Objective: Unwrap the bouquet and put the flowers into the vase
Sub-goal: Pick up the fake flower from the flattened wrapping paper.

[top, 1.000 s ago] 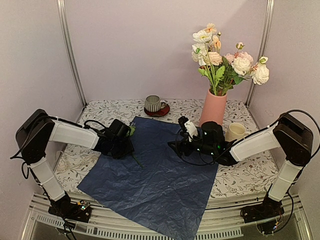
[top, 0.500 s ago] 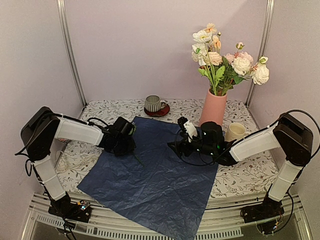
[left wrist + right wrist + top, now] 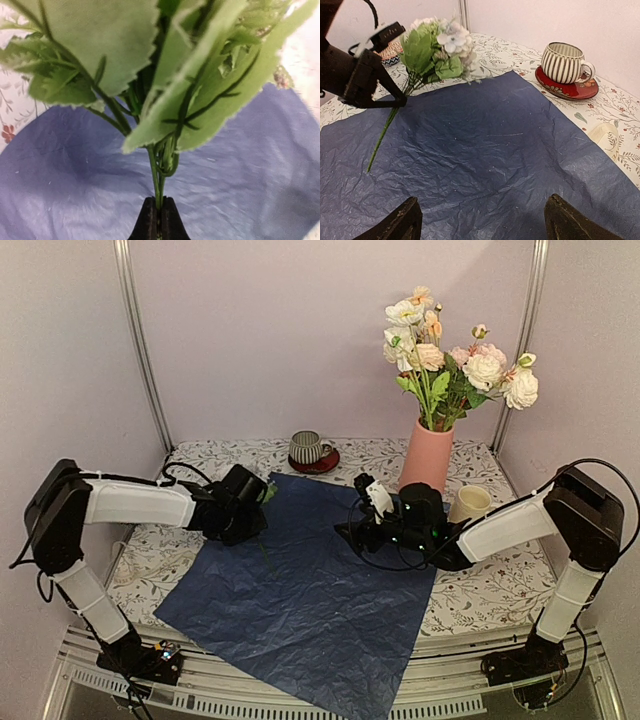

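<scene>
The bouquet's crinkled blue paper point(image 3: 310, 590) lies unwrapped and flat on the table. The tall salmon-pink vase point(image 3: 426, 455) stands at the back right with several pastel flowers point(image 3: 450, 360) in it. My left gripper point(image 3: 252, 523) is shut on the thin green stem point(image 3: 156, 180) of one more flower sprig. Its leaves point(image 3: 200, 100) fill the left wrist view, and its pale blooms point(image 3: 442, 42) show in the right wrist view, with the stem end point(image 3: 377, 150) hanging over the paper point(image 3: 470, 150). My right gripper point(image 3: 482, 200) hovers open over the paper, holding nothing.
A striped cup on a red saucer point(image 3: 308, 448) stands at the back, just beyond the paper's far corner. A cream mug point(image 3: 470, 504) sits right of the vase's foot, beside my right arm. A cream ribbon point(image 3: 605, 135) lies on the floral tablecloth.
The left gripper has closed on the sprig's stem and drawn it up and back; the stem no longer lies along the paper. The right arm has not moved.
</scene>
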Robot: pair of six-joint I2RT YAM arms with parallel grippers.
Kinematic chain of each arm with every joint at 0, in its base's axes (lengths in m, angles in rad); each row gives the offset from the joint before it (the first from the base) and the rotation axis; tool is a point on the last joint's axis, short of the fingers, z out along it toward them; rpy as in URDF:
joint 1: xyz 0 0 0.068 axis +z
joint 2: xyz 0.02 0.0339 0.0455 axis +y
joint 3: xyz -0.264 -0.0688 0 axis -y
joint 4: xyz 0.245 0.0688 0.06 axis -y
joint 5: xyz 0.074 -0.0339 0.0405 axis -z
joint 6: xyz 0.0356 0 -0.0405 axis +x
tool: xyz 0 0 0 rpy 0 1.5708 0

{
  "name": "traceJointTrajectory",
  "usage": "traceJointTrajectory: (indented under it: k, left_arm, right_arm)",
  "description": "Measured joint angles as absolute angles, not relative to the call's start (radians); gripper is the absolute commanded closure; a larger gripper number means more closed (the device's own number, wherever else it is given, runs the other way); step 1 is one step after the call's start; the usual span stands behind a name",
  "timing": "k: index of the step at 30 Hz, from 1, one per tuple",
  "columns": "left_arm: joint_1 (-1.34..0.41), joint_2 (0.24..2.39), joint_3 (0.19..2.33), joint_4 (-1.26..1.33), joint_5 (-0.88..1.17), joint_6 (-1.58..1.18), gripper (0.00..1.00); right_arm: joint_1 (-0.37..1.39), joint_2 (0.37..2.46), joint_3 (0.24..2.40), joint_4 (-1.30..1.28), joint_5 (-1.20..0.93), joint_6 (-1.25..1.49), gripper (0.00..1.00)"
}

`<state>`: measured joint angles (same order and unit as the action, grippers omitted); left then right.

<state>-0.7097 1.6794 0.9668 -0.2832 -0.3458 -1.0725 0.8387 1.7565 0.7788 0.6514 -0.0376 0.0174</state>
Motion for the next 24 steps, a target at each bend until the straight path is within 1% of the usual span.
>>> traceJointTrajectory:
  k: [5,9,15,19,23,24]
  left_arm:
    - [-0.762,1.537,0.965,-0.28,-0.392,-0.992,1.0]
    - [-0.783,1.429,0.916,-0.17,-0.371,-0.89,1.0]
    - [-0.784,1.269,0.719,0.12,-0.224,-0.715,1.0]
    - [-0.784,1.174,0.615,0.27,-0.111,-0.628,1.0]
    - [-0.784,1.109,0.576,0.382,-0.01,-0.57,1.0]
    - [-0.784,1.094,0.567,0.411,0.019,-0.557,1.0]
  right_arm:
    - [0.842,1.757,0.779,0.651,-0.036,0.017,0.14]
    - [0.846,1.757,0.779,0.651,-0.036,0.017,0.14]
    - [0.85,1.728,0.776,0.639,-0.038,0.018,0.13]
    - [0.851,1.624,0.765,0.616,-0.04,0.018,0.12]
    - [0.851,1.507,0.797,0.542,-0.051,0.026,0.1]
    - [0.851,1.489,0.817,0.516,-0.056,0.03,0.08]
